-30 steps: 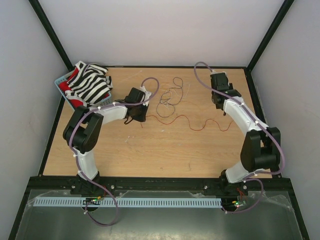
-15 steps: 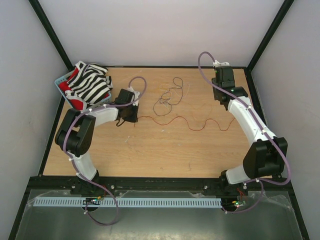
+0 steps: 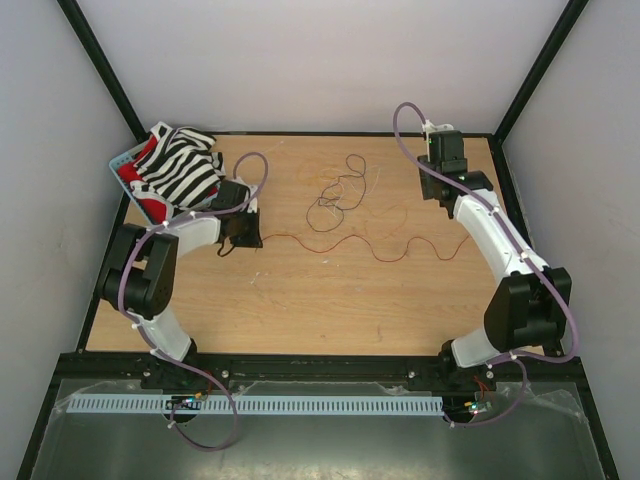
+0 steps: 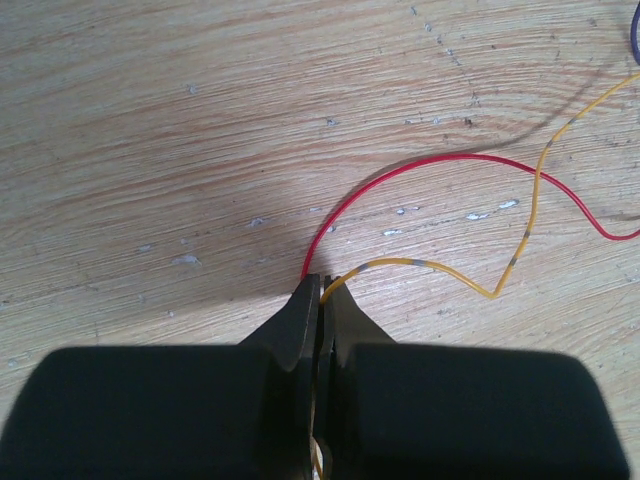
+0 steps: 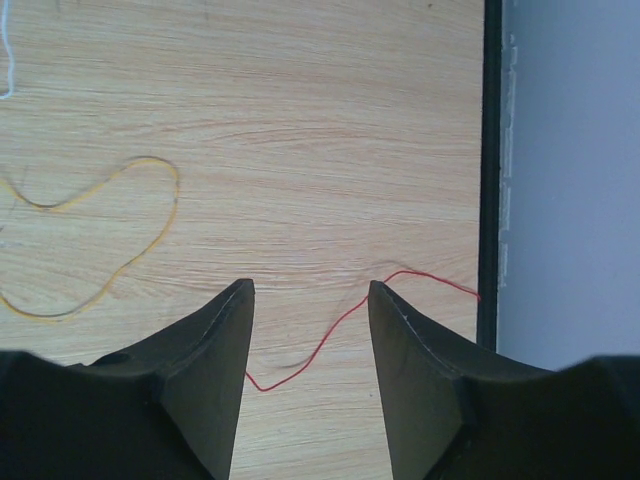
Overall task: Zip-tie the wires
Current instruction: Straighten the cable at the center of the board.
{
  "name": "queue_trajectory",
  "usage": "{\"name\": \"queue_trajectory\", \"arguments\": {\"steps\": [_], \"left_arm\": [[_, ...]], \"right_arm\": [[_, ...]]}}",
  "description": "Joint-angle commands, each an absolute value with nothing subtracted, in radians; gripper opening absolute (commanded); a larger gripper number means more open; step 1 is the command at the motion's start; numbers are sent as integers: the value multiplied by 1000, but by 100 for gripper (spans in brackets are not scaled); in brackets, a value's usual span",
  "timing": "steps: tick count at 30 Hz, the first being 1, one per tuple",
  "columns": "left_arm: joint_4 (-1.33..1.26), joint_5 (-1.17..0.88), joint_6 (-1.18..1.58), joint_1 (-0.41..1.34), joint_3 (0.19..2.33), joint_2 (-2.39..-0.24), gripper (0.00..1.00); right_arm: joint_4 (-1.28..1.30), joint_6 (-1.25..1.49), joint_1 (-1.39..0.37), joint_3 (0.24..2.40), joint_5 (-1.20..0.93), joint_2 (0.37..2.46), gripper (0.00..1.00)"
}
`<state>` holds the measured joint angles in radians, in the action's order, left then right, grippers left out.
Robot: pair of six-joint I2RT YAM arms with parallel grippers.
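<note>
The wooden table (image 3: 300, 310) carried the wires (image 4: 470, 157) loose: a dark tangle mid-table and a red strand snaking rightward. The right gripper (image 5: 310, 290) hung with fingers apart over a red strand by the table's edge. The left gripper (image 4: 322, 292) was pinched on red and yellow ends. Hair-thin, weightless and springy, they would likely slip unless bunched and nipped near the ends. No zip tie could be identified.

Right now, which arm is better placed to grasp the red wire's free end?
Probably the right: the right gripper is open over the red wire; the left gripper is shut on two wires.
</note>
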<state>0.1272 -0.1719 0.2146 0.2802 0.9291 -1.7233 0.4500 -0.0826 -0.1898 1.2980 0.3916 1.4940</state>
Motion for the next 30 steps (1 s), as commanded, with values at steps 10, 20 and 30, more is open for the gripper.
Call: {"name": "queue_trajectory", "arguments": {"steps": [10,20,30], "left_arm": [[259,-213,187,305,933,-1804,0],[253,-209,183,310,924,-1801,0],[247,-213,179,310,920,-1799,0]], "right_arm": [[385,46,-237,1276,-44,1612,71],[224,86,-440,1257,0,1795,74],[187,71,-475,1262,131,1881,71]]}}
